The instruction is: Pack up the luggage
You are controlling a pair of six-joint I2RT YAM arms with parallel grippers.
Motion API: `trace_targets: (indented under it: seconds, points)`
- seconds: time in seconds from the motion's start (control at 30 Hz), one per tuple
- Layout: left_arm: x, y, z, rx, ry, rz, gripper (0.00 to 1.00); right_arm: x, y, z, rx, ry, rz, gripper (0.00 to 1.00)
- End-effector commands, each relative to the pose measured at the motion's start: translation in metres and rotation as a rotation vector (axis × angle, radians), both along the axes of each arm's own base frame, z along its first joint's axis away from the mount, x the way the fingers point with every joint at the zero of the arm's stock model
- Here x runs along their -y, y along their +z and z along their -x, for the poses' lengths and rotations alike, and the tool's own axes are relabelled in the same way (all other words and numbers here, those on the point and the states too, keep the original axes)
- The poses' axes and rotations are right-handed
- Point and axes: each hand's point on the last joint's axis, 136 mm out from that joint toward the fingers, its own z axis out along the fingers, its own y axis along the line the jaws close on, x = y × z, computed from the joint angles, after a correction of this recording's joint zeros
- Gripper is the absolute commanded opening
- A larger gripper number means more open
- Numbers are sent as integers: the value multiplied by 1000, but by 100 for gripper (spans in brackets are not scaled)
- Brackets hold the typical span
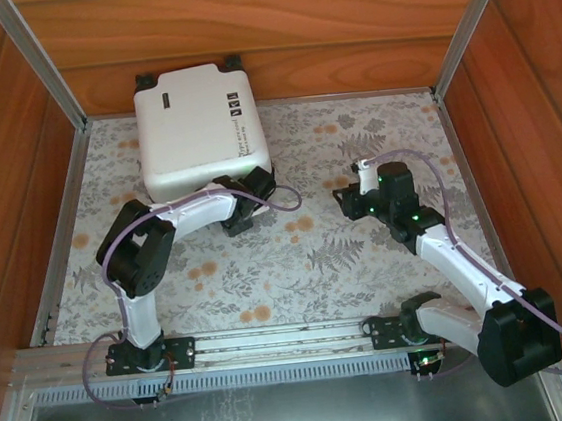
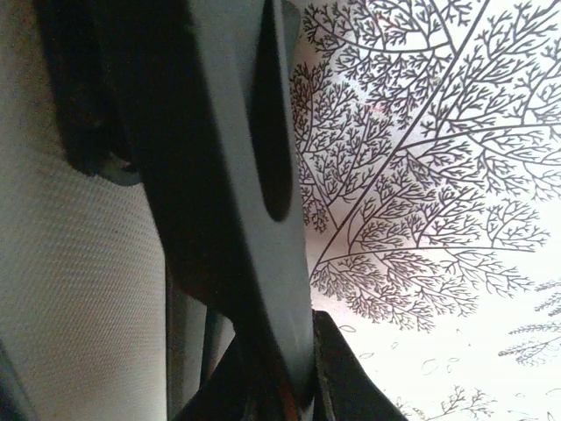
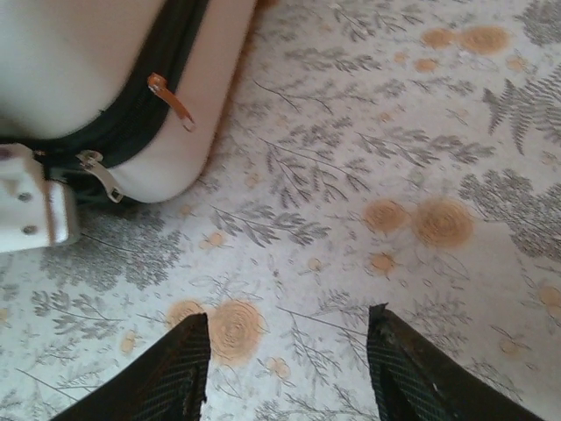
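The luggage (image 1: 201, 118) lies shut at the back left, white shell up, its wheels toward the far wall. At its near right corner my left gripper (image 1: 246, 196) is shut on a black handle-like bar (image 2: 237, 175) of the luggage. That bar runs between the jaws of the left gripper (image 2: 294, 351), with the textured shell (image 2: 70, 263) to its left. My right gripper (image 1: 349, 191) hovers open over the tablecloth right of the luggage. Nothing sits between the jaws of the right gripper (image 3: 285, 329). Beyond it lie the luggage's corner (image 3: 79, 53) and black zipper with a brown pull (image 3: 171, 96).
A floral tablecloth (image 1: 306, 258) covers the table. Wooden walls (image 1: 262, 31) with metal corner posts close in the back and both sides. A metal rail (image 1: 275, 340) at the near edge carries both arm bases. Cables loop beside each arm.
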Motion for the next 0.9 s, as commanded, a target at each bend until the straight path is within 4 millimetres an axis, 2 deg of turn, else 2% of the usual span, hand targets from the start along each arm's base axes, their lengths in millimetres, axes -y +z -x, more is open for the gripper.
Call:
trace_targets:
  seconds: [0.0,0.1,0.33,0.6,0.77,0.87]
  points:
    - [15,-20,41,-193,32,144,0,-21,3,3,51,126,-59,52]
    - [17,-15,44,-188,29,171,0,-37,-7,8,64,213,-65,57]
    - [18,-8,62,-172,19,243,0,-76,-28,5,72,298,-18,59]
    - [29,6,69,-107,-47,372,0,-126,-22,5,176,353,5,58]
    - [35,14,69,-88,-69,422,0,-141,-25,13,214,348,25,58]
    - [36,12,72,-103,-74,431,0,-146,-31,16,214,319,30,57]
